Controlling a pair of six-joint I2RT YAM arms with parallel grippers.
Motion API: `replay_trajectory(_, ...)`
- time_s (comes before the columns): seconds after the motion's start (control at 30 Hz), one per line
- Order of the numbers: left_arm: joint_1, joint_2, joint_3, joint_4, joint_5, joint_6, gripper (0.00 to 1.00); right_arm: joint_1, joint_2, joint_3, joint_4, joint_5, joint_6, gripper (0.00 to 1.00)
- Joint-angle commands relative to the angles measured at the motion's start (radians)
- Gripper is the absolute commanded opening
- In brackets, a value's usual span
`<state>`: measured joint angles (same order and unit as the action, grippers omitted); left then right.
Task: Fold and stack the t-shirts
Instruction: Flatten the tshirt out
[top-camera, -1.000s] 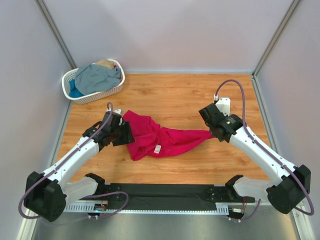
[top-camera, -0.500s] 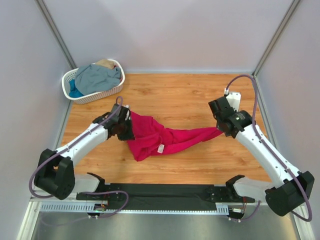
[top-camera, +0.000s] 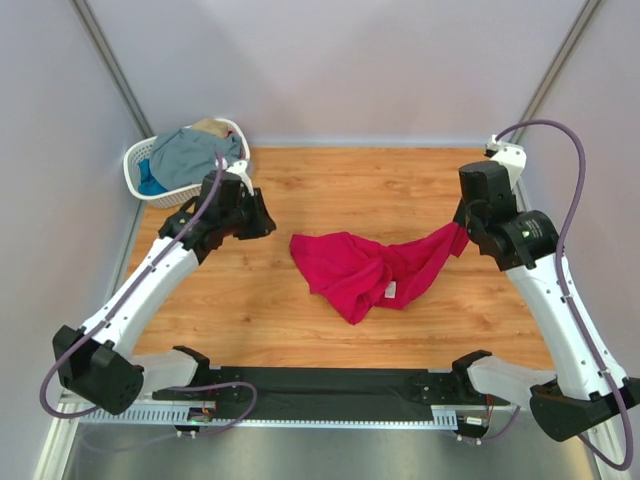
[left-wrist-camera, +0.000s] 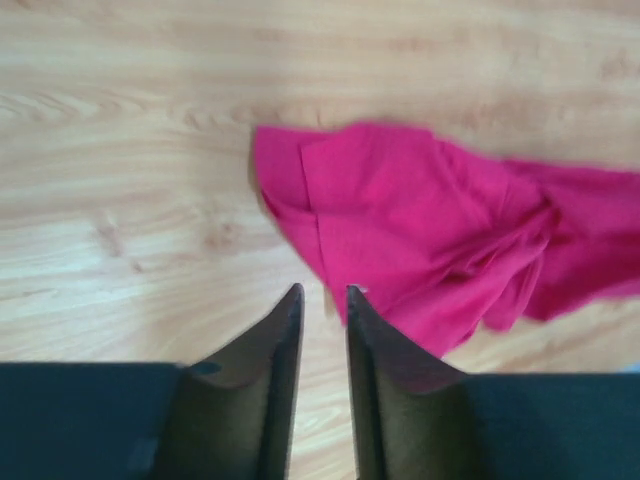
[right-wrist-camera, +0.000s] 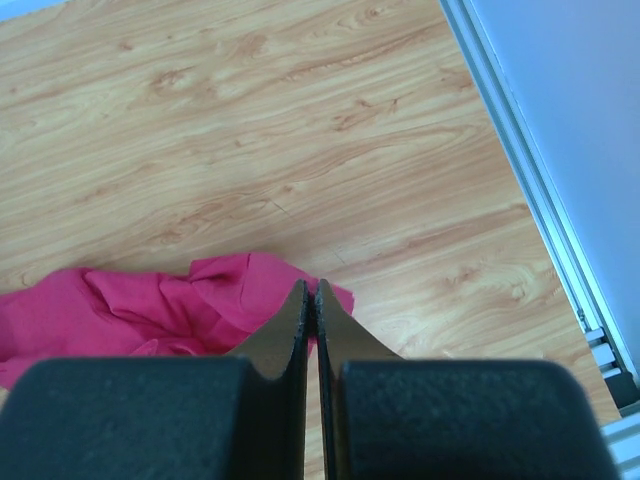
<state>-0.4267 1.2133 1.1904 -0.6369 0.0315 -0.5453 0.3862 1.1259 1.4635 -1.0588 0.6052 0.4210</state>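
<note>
shirt: crimson t-shirt (top-camera: 360, 270) bunched mid-table (top-camera: 330, 185), one end lifted | right hand (top-camera: 462, 233): clamped on that end | left hand (left-wrist-camera: 320, 295): slightly parted, empty, clear of cloth | handling: likely light, limp, drapes; pinch an outer corner

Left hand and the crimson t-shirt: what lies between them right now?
Only bare wooden tabletop. The top external view shows a gap of plain wood between the left hand and the nearest edge of the crimson t-shirt.
</note>
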Motion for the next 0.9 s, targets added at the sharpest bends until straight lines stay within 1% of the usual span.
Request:
replay_trajectory(0.0, -0.01, 0.034, -0.081, 0.097, 0.203, 0.01, 0.4, -0.004, -0.014, -0.018, -0.009, 0.008, -0.031, 0.0)
replay_trajectory(0.1, -0.039, 0.083, -0.153, 0.161, 0.257, -0.016, 0.44, -0.004, -0.021, -0.032, -0.007, 0.008, -0.024, 0.0)
replay_trajectory(0.13, -0.049, 0.107, -0.175, 0.187, 0.301, -0.025, 0.45, -0.003, -0.023, -0.037, -0.004, -0.004, -0.021, 0.0)
replay_trajectory(0.17, -0.059, 0.12, -0.22, 0.242, 0.323, -0.034, 0.45, -0.003, -0.026, -0.045, 0.0, -0.01, -0.019, 0.0)
replay_trajectory(0.2, -0.09, 0.133, -0.241, 0.267, 0.352, -0.047, 0.47, -0.003, -0.029, -0.06, 0.003, -0.019, -0.018, 0.0)
replay_trajectory(0.3, -0.15, 0.192, -0.288, 0.333, 0.367, -0.077, 0.5, -0.003, -0.035, -0.086, 0.016, -0.031, -0.016, 0.0)
replay_trajectory(0.43, -0.181, 0.284, -0.308, 0.376, 0.363, -0.102, 0.51, -0.003, -0.043, -0.12, 0.036, -0.064, -0.016, 0.0)
replay_trajectory(0.5, -0.182, 0.308, -0.292, 0.367, 0.338, -0.085, 0.51, -0.003, -0.052, -0.135, 0.043, -0.073, -0.018, 0.0)
replay_trajectory(0.53, -0.182, 0.328, -0.275, 0.347, 0.276, -0.071, 0.52, -0.003, -0.054, -0.146, 0.048, -0.082, -0.018, 0.0)
replay_trajectory(0.57, -0.182, 0.336, -0.241, 0.311, 0.242, -0.046, 0.51, -0.003, -0.057, -0.152, 0.048, -0.085, -0.016, 0.0)
replay_trajectory(0.63, -0.179, 0.359, -0.215, 0.307, 0.165, -0.025, 0.49, -0.003, -0.066, -0.163, 0.056, -0.093, -0.016, 0.0)
replay_trajectory(0.7, -0.172, 0.38, -0.175, 0.307, 0.143, -0.002, 0.48, -0.003, -0.074, -0.181, 0.062, -0.097, -0.018, 0.0)
replay_trajectory(0.8, -0.158, 0.457, -0.121, 0.306, 0.139, 0.015, 0.47, -0.003, -0.08, -0.203, 0.069, -0.107, -0.019, 0.0)
replay_trajectory(0.87, -0.149, 0.479, -0.094, 0.321, 0.153, 0.025, 0.47, -0.003, -0.081, -0.215, 0.074, -0.114, -0.019, 0.0)
